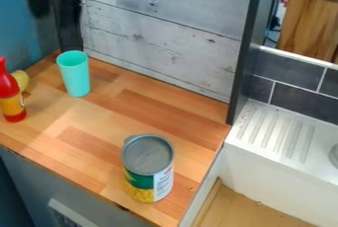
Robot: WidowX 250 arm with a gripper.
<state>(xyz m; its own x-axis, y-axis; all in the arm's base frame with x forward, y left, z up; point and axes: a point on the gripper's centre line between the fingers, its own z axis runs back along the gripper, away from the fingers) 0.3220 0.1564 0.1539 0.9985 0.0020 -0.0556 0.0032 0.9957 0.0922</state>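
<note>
Seen from the middle of the view, the black gripper (43, 11) is between 10 and 11 o'clock, in front of the blue wall (17, 33). It is a blurred dark shape, and I cannot tell whether it is spread or pressed together, or whether it is pinching anything.

The nearest thing on the counter (112, 120) is a turquoise cup (76, 77), at 10 o'clock. It stands upright on the wood, wider at its mouth than at its foot, apart from the gripper and near the plank wall (165, 28), which rises at 12 o'clock.

At 9 o'clock stands 1 red bottle (11, 93) with a yellow-orange band. Just beyond it, partly hidden, is 1 rounded yellow thing (21, 80).

Between 6 and 7 o'clock, near the counter's front edge, 1 can (148, 169) stands upright, well apart from the cup. Its top is grey metal, and its label is green, yellow and white.

A dark post (247, 48) rises between 1 and 2 o'clock, at the end of the planks. Between 2 and 3 o'clock are dark tiles (307, 102), and at 4 o'clock a white ridged drainboard (274, 132). A brown wooden object (307, 21) is at 2 o'clock, beyond the tiles.
</note>
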